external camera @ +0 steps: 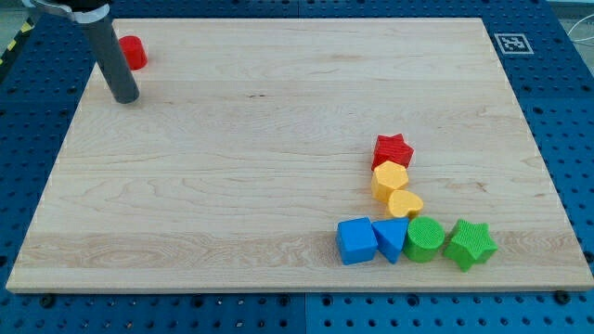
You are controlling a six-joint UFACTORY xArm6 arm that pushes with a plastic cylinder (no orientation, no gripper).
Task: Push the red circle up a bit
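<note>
The red circle [134,52] sits near the top left corner of the wooden board [278,139]. My tip [124,96] rests on the board just below the red circle and slightly to its left, a short gap away. The rod rises up and to the left from there and hides the circle's left edge.
A cluster sits at the lower right: a red star [393,149], a yellow hexagon [390,179], a yellow heart [405,203], a blue cube [356,240], a blue triangle [390,238], a green circle [425,238] and a green star [469,244]. A marker tag [511,43] is at the top right corner.
</note>
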